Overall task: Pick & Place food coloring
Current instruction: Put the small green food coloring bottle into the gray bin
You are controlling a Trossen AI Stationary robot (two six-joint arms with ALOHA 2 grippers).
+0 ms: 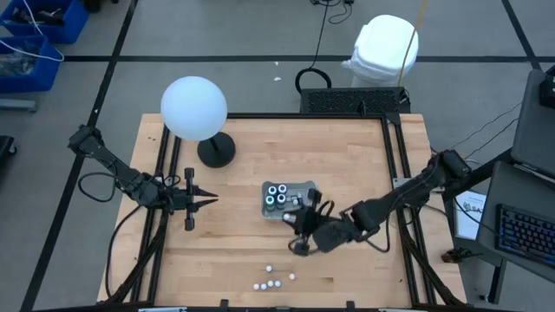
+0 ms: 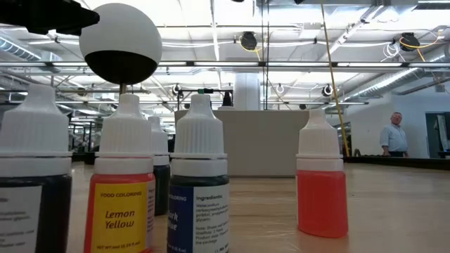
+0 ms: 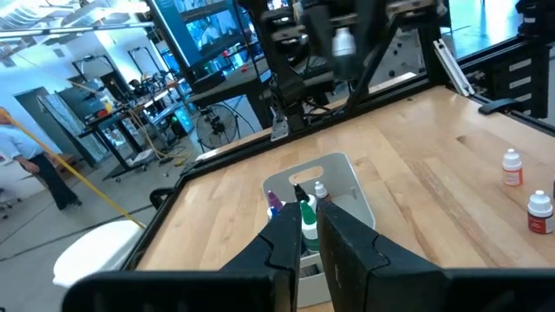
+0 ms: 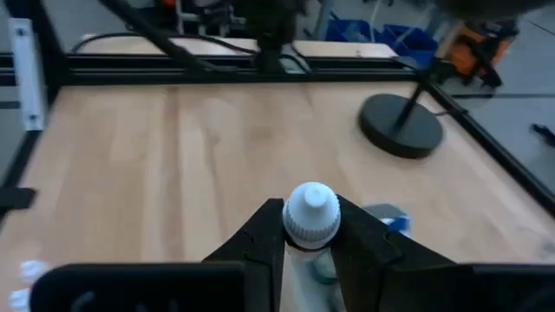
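High view: right gripper (image 1: 301, 227) hangs just beside the clear tray (image 1: 290, 198) on the tabletop (image 1: 364, 156); five loose white-capped bottles (image 1: 273, 280) lie close together, near the front edge. Left gripper (image 1: 208, 201) waits at the left side.
Low view: food coloring bottles stand close up — one reads Lemon Yellow (image 2: 124, 211).
Left wrist view: jaws nearly pressed together, empty; tray ahead already holds bottles.
Right wrist view: jaws pinch a white-capped bottle (image 4: 310, 213).
Step, judged: carrying — placing comes next, needing a lowering into a free tray spot, then release.
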